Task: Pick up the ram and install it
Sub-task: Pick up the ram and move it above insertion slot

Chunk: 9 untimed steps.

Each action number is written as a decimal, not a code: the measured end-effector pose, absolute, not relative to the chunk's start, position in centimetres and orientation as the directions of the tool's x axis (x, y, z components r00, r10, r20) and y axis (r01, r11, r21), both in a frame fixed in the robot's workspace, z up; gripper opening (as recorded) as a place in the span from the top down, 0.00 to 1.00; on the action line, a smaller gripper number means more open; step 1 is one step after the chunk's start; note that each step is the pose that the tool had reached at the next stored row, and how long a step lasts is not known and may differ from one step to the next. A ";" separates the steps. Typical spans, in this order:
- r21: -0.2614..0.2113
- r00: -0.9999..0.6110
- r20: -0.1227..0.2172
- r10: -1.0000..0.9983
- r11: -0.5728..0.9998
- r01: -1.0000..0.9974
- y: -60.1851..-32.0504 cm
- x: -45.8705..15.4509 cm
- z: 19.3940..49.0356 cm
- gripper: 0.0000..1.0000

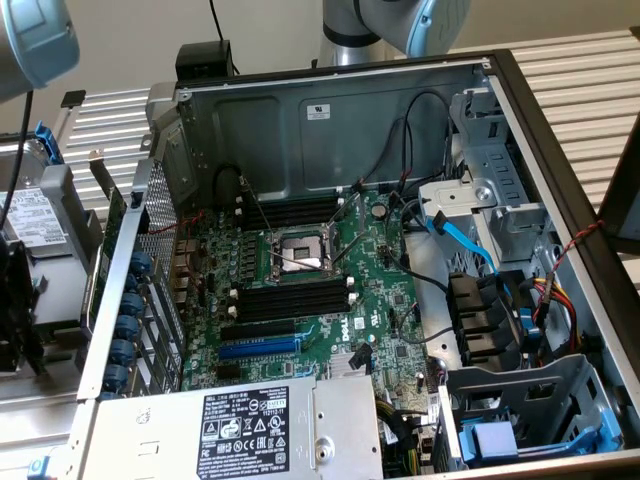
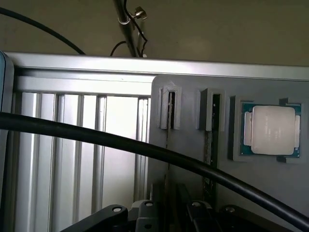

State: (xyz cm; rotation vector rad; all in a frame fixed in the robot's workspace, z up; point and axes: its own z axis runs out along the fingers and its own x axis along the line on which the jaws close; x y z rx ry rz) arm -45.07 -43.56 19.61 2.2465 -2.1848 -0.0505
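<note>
- Wrist view: the gripper [image 2: 169, 215] hangs over a grey holder [image 2: 188, 145]. I take the ram [image 2: 167, 145] to be the thin stick standing on edge in the nearer groove, just ahead of the gripper.
- A second stick [image 2: 208, 159] stands beside it, and a processor chip [image 2: 270, 130] lies in a recess further along.
- I cannot tell whether the jaws are released or clenched, and nothing looks lifted yet.
- For a good pick I would square up on the ram's flat faces and lift straight up out of the groove. A black cable [image 2: 145, 147] crosses close by.
- The holder sits on a slatted metal table [image 2: 72, 145] below a plain wall [image 2: 217, 29].
- Exterior view: the arm [image 1: 400, 20] reaches past the open computer case [image 1: 330, 115]. The black memory slots [image 1: 290, 300] look empty, with the blue slot [image 1: 258, 348] beside them.
</note>
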 end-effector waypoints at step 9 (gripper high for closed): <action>0.028 0.028 -0.018 -0.999 -0.028 -0.999 -43.6 -45.1 19.6 0.87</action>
